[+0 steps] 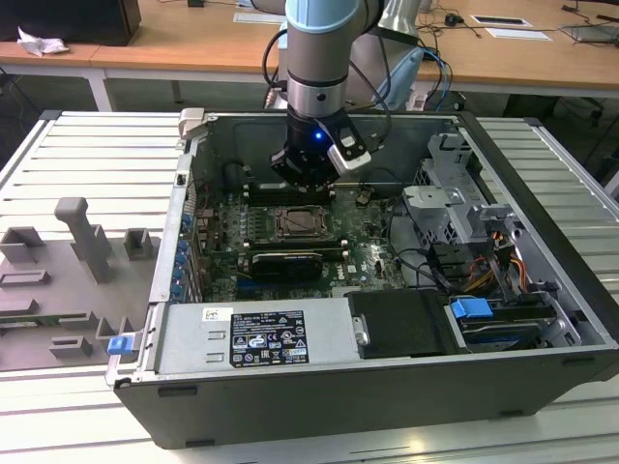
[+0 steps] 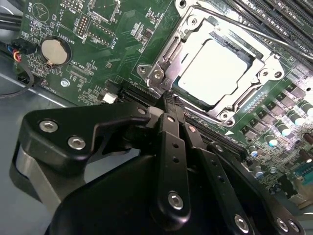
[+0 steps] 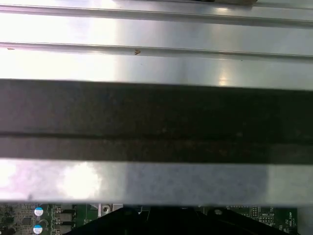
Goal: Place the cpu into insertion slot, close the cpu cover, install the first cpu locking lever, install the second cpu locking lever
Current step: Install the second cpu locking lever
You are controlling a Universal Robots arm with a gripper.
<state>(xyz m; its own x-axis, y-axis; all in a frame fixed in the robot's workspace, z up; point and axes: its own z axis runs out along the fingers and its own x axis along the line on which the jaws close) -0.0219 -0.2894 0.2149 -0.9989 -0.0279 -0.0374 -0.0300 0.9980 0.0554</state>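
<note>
No marking is clear enough for me to read.

- Power supply box [image 1: 253,336]: carries a black label [image 1: 268,337] with rows of white symbols and fine print, and a small white sticker [image 1: 215,315] at its corner.
- Green board [image 2: 98,58], beside my pincer [image 2: 168,99]: fine white lettering around the coin battery [image 2: 53,51] and the connectors. The first wrist view shows similar white lettering.

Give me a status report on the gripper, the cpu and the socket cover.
Gripper shut, empty, tips beside the socket corner. Cpu seated in the insertion slot, cpu cover down over it. A locking lever crosses the cover's top. Nothing in the way.
</note>
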